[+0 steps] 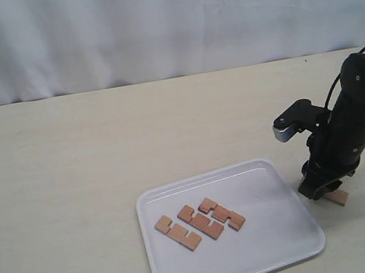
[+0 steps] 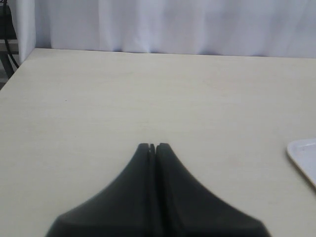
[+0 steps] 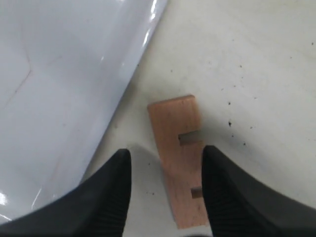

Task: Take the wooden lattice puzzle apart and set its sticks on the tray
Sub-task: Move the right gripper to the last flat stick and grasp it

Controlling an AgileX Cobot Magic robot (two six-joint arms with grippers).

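Closest to the table's front edge sat the tray point(image 1: 276, 236), with three sticks point(image 1: 199, 225) lying loose in it side by side. The last stick point(image 3: 178, 148) lay flat on the table just beside the tray's right rim. The right gripper point(image 3: 166, 158) was down over it, jaws wide and straddling it, nothing held yet. It sat off-centre against one finger, so closing could've twisted it or skated it away imo. Right arm was folded steeply, wrist aimed at the table. Left gripper point(image 2: 152, 146) hovered over bare table, jaws pinched together, empty
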